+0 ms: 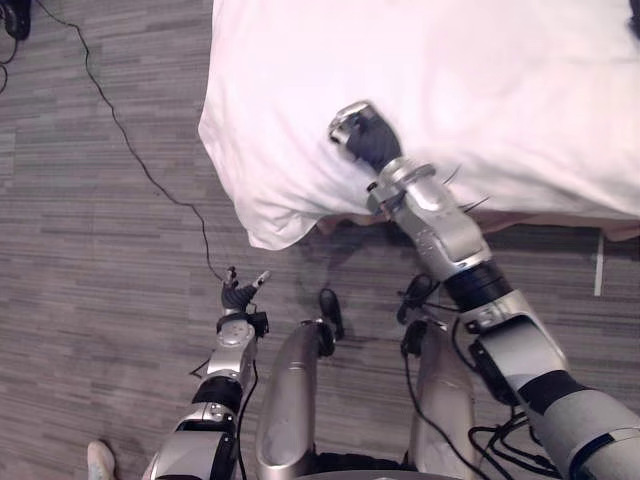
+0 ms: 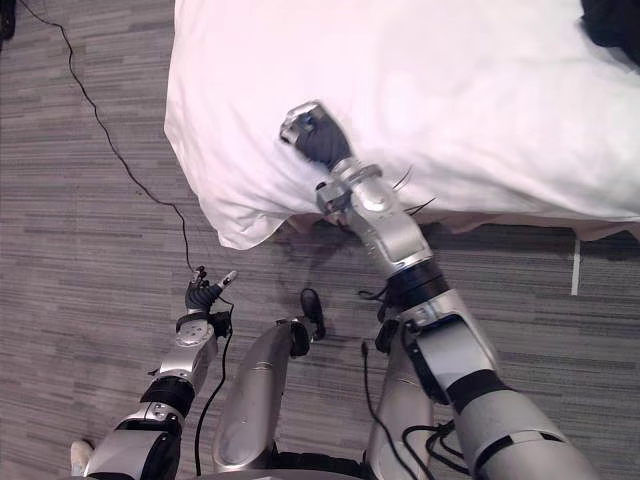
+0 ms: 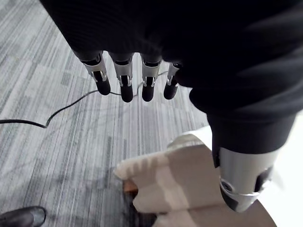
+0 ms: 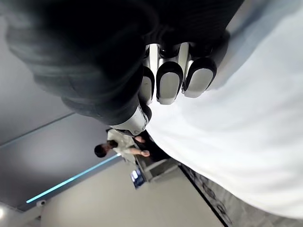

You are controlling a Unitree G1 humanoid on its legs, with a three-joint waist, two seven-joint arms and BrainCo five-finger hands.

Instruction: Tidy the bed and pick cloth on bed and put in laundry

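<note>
Right hand (image 1: 362,135) is above the white padded duvet (image 1: 480,70) of the bed, just in from its near corner, arm stretched out over the edge. In the right wrist view the fingers (image 4: 169,81) are curled in tight towards the palm, pale tips tucked under, with the white cover running away right beside them. The duvet corner (image 1: 270,232) hangs off the bed over the grey striped carpet floor (image 1: 100,210), and the beige bed base (image 3: 175,179) shows beneath it in the left wrist view.

Over on the other side, the left hand (image 1: 238,293) hangs low above the carpet, well apart from the bed, fingers (image 3: 125,82) straight and spread in a row, holding nothing.

And the dark cloth (image 2: 612,25)? It lies on the bed at the far right edge of the head views, well apart from the right hand. A person in a light top (image 4: 118,145) sits far off in the right wrist view.
</note>
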